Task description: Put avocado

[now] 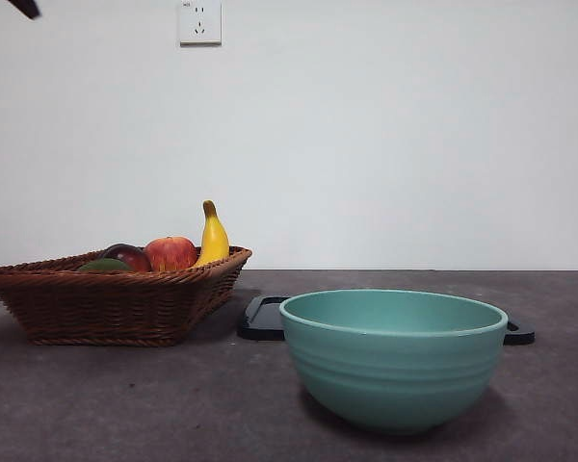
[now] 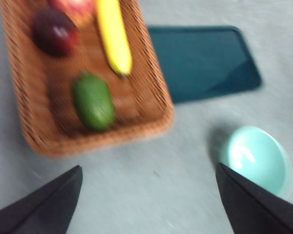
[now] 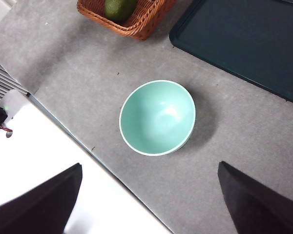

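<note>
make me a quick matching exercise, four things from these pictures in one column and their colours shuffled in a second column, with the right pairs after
Things:
1. avocado
2. banana
3. bowl
4. basket

Colours:
A. brown wicker
B. yellow
C. dark green
D. pale turquoise

Pairs: 1-C, 2-B, 3-D, 4-A

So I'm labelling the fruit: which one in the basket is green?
The avocado, a dark green oval at the basket's end; the others are yellow, red and dark purple.
</note>
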Tool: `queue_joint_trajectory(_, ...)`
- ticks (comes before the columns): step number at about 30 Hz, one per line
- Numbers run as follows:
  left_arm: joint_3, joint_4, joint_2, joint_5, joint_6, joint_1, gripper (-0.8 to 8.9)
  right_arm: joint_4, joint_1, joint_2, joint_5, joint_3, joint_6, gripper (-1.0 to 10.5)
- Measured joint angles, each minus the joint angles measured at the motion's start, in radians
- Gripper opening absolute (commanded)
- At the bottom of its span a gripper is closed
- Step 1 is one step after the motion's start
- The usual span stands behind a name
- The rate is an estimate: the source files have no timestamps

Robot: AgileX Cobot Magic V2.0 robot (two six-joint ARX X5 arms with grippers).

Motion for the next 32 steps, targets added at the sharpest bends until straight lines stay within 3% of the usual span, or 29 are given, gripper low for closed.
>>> queue_joint_trajectory(7, 0.132, 0.024, 0.24, -0.137, 0.017, -0.069, 4.36, 0.001, 0.001, 0.002, 0.0, 0.0, 0.0, 4.5)
queue_joint_trajectory(19, 0.137, 0.195, 0.554, -0.31, 0.021, -0.152, 4.36, 0.002, 0.001, 0.002, 0.0, 0.0, 0.0, 4.5)
queue_joint_trajectory(32, 0.138, 0.249, 0.746, -0.37, 0.021, -0.158, 4.36, 0.002, 0.001, 0.002, 0.0, 0.0, 0.0, 4.5)
